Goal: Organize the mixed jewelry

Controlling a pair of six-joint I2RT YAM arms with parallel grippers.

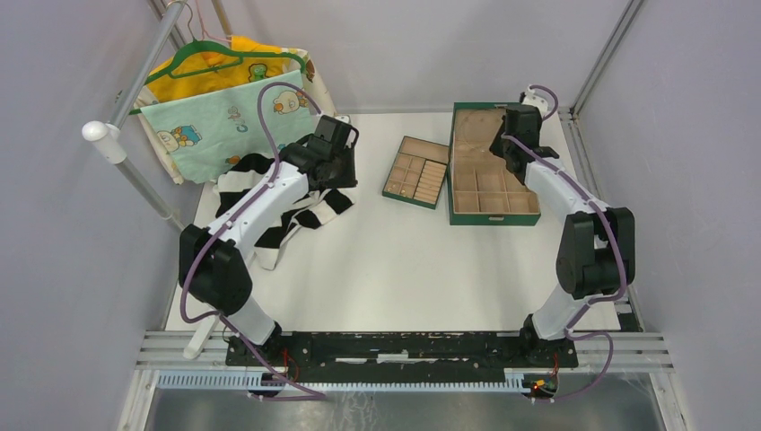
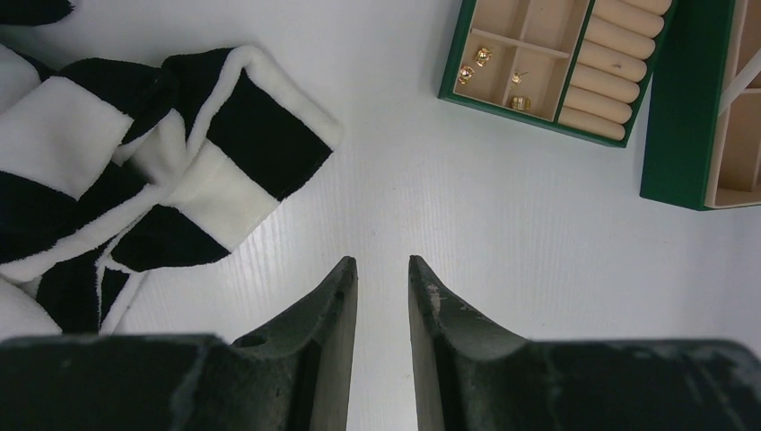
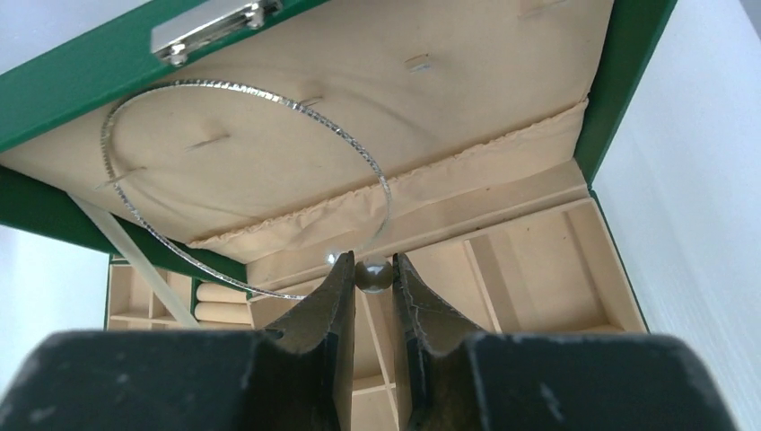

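Readable text: none in any of the three views.
Hanging mint-green and yellow cartoon-print cotton cloth (image 1: 224, 121): small printed marks among the bear figures, too blurred to read.
Silver metal clasp plate (image 3: 215, 27) on the open green jewellery box (image 3: 81, 85): nothing legible.

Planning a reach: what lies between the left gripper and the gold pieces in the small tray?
Only bare table, as the left wrist view shows.

We see the silvery hoop (image 3: 372, 275) held tilted over the open box (image 3: 628, 81); small gold pieces (image 2: 483, 57) lie in the tray (image 2: 583, 132).
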